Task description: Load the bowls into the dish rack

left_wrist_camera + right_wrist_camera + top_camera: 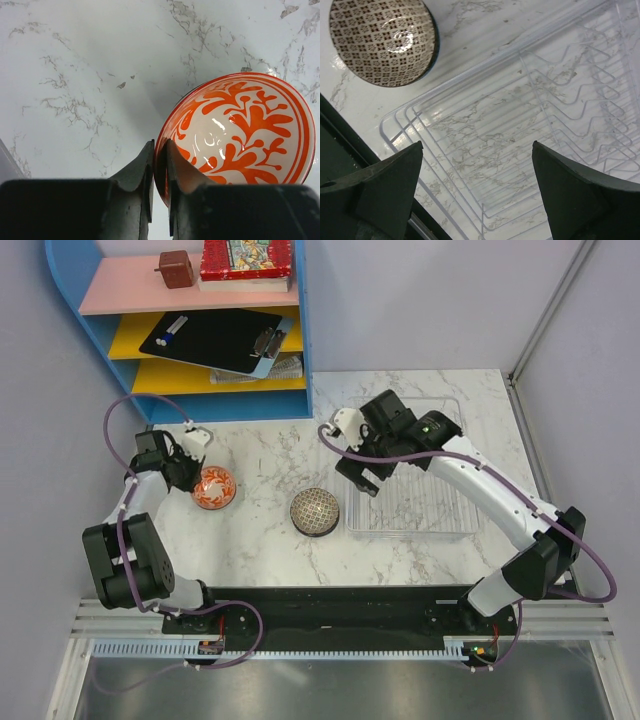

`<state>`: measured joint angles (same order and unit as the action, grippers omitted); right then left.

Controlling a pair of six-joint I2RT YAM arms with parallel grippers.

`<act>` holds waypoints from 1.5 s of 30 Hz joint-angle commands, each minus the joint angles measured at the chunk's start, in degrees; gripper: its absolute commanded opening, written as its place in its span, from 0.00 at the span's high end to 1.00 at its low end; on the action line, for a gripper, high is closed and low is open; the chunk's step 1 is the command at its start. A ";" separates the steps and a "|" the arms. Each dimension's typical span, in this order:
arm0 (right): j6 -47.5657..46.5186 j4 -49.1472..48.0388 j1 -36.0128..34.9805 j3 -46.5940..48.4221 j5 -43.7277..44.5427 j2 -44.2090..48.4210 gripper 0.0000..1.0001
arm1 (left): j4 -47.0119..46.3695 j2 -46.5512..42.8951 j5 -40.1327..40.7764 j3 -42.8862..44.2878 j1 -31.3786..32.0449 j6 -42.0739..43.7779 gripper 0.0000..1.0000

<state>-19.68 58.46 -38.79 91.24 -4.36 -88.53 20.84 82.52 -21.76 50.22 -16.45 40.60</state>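
On the marbled white tabletop [260, 555], the glossy orange-red floral bowl [240, 130] sits at the left. The left end effector [160, 146] straddles its thin rim, jaws a sliver apart; whether they pinch it I cannot tell. The round mesh-patterned bowl [315, 512] lies just beside the clear ridged dish rack [430, 512], with bare marble between the two bowls. The right end effector [477, 145] hangs wide open and empty over the rack. A blue shelf unit [303, 340] stands behind.

light: bright, even, overhead | shadows: soft, faint on the desk [270, 540] | glare: glints inside orange bowl [240, 135] and speckled bowl [380, 40] | focus: close jaws slightly soft in wrist views, top view sharp
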 commanded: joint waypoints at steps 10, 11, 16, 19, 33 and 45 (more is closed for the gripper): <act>-6.32 3.15 -12.10 0.16 -1.36 -5.33 0.02 | 4.21 -2.45 2.07 0.23 -0.34 2.64 0.38; -6.77 3.07 -12.45 0.34 -1.09 -6.03 0.02 | 4.38 -2.89 1.98 0.32 -0.43 2.38 0.34; -9.05 3.07 -14.65 2.44 1.10 -10.78 0.02 | 4.56 -4.12 1.90 0.23 -0.43 1.59 0.30; -9.93 2.89 -15.27 3.32 1.37 -13.50 0.02 | 4.56 -4.74 1.90 0.32 -0.34 1.15 0.29; -11.43 1.40 -15.53 4.03 2.07 -23.00 0.02 | 5.09 -8.51 2.34 1.02 -0.78 0.36 0.28; -8.27 -2.99 -15.79 4.64 0.14 -26.96 0.02 | 5.97 -12.12 1.72 -0.21 -0.87 1.15 0.28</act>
<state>-29.78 59.61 -54.13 93.56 -2.15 -114.02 26.70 72.07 -19.51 50.22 -16.93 42.00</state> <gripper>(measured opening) 0.976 0.714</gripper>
